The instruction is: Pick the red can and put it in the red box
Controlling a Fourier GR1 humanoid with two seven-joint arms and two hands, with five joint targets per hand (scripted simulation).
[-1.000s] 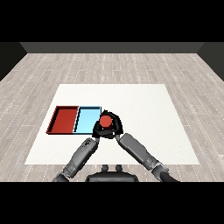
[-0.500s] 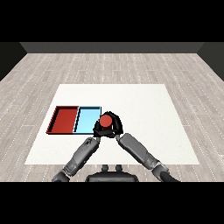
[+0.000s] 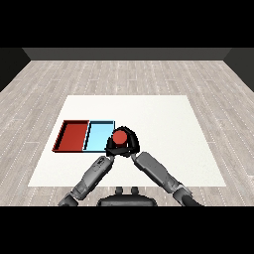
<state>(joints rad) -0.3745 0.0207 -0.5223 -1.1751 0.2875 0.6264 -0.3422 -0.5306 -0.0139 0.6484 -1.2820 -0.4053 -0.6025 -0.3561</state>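
While your right hand (image 3: pixel 130 141) stays curled round the red can (image 3: pixel 119 136), little else has shifted over the last second: the can sits at the same spot just off the right edge of the light blue tray (image 3: pixel 98 136), and the hand has crept at most a touch toward that tray. You can read that as a grasp already made and a carry only beginning, so the transfer itself is still ahead of you. Your left hand (image 3: pixel 110 150) sits just below and left of the can, close against the right hand; you cannot tell whether its fingers are open or closed. The can stands upright, its long axis vertical, with its round top facing up at you. The red tray (image 3: pixel 73 136) lies farther left of the hand, beyond the blue one, so the can must cross the blue tray to reach it. Both trays rest flat on the worktop (image 3: pixel 163 124).
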